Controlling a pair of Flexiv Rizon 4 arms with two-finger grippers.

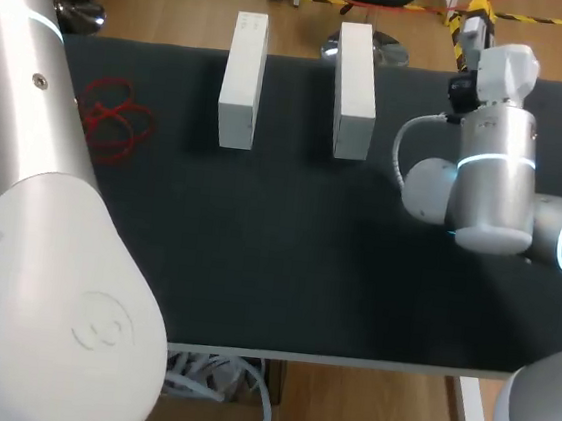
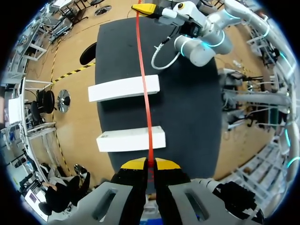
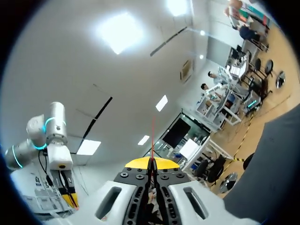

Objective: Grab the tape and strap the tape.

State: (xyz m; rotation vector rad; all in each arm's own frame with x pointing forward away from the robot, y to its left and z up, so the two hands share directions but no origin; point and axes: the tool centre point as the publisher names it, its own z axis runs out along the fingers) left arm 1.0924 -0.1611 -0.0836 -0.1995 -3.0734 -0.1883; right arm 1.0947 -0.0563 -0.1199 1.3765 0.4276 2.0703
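Two hands share one thin red tape point(image 2: 144, 89): the left hand point(image 2: 150, 164) is pinched together on one end and the right hand point(image 3: 152, 162) is clamped on the other, so the tape runs taut in the air above the dark tabletop point(image 2: 197, 117). It crosses over both white rectangular blocks point(image 2: 124, 88), which lie parallel near the far edge, probably lined up for strapping down across them.
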